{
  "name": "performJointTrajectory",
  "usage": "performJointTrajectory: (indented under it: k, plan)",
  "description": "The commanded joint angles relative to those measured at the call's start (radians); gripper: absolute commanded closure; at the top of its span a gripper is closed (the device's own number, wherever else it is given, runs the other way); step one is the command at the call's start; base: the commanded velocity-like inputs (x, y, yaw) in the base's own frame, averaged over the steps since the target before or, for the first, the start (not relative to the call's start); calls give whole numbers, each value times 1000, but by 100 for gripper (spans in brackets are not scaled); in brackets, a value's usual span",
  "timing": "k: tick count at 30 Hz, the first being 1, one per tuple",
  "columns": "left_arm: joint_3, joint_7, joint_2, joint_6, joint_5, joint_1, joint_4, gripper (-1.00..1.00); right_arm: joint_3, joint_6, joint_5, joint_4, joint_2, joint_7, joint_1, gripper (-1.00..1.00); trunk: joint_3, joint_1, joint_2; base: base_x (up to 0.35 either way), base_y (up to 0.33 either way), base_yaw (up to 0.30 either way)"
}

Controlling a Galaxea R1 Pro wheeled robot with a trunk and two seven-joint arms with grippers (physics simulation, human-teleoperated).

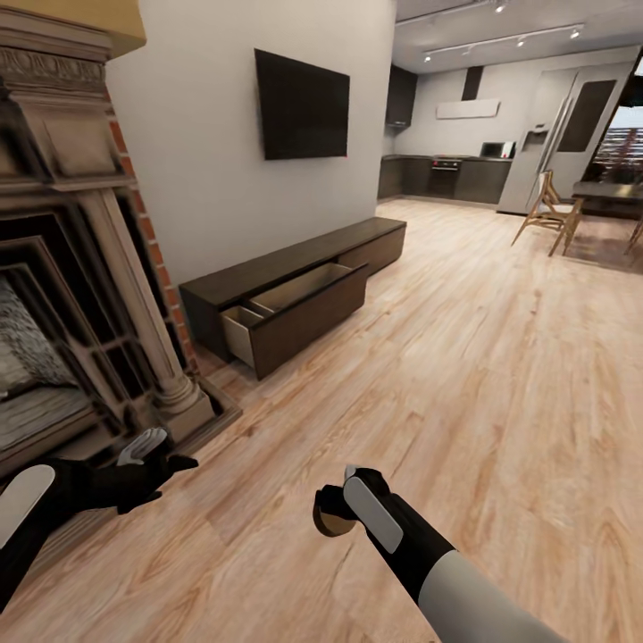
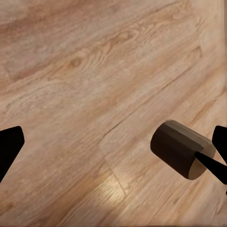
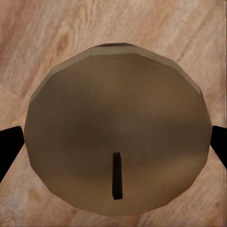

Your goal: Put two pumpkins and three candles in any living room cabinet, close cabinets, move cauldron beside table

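no readable txt, no labels, no brands, no nos. anywhere

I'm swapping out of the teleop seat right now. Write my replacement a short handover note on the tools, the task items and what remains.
Right tool: shut on a candle, held above the plank floor.
Left tool: open and empty, low beside the fireplace.
Cabinet: ahead along the wall under the TV, with its drawer pulled out; I cannot see anything in it from here.
Done: one candle picked up.
Left: put this candle in the drawer, fetch the other items, shut the cabinet, place the cauldron by the table.
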Motion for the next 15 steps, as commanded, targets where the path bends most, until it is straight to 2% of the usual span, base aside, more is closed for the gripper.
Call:
performJointTrajectory:
  k: [1, 8, 15]
  plan:
    - [-1, 11, 1, 0, 10, 0, -1, -100, 3, 0, -8, -1, -1, -8, -1, 100, 0, 0, 0, 0, 0, -277]
    - [-1, 11, 1, 0, 10, 0, -1, -100, 3, 0, -8, 1, 0, -8, -1, 100, 5, 0, 0, 6, 0, -277]
    - [-1, 11, 1, 0, 10, -1, -2, -100, 3, 0, -8, 1, 0, -7, -1, 100, 9, 0, 0, 89, -4, -277]
